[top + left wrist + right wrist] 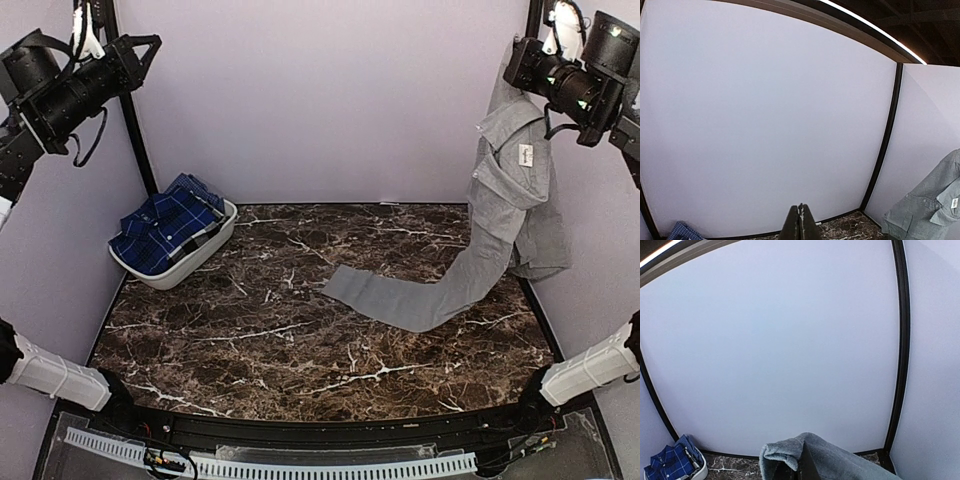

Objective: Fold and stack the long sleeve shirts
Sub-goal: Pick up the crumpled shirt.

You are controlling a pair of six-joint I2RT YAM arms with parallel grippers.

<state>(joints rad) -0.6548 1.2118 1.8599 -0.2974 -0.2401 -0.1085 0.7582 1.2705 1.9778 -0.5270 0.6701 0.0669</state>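
Up high, the right pincer is clamped tight on the grey shirt, pinching an upper fold of it. The body of the shirt hangs straight below that pincer, and one sleeve trails down and off to its left, lying flat on the marble table. Across from it the left pincer is raised too, its fingers pressed together on nothing. Well below that one, the blue plaid shirt sits crumpled in the white basket
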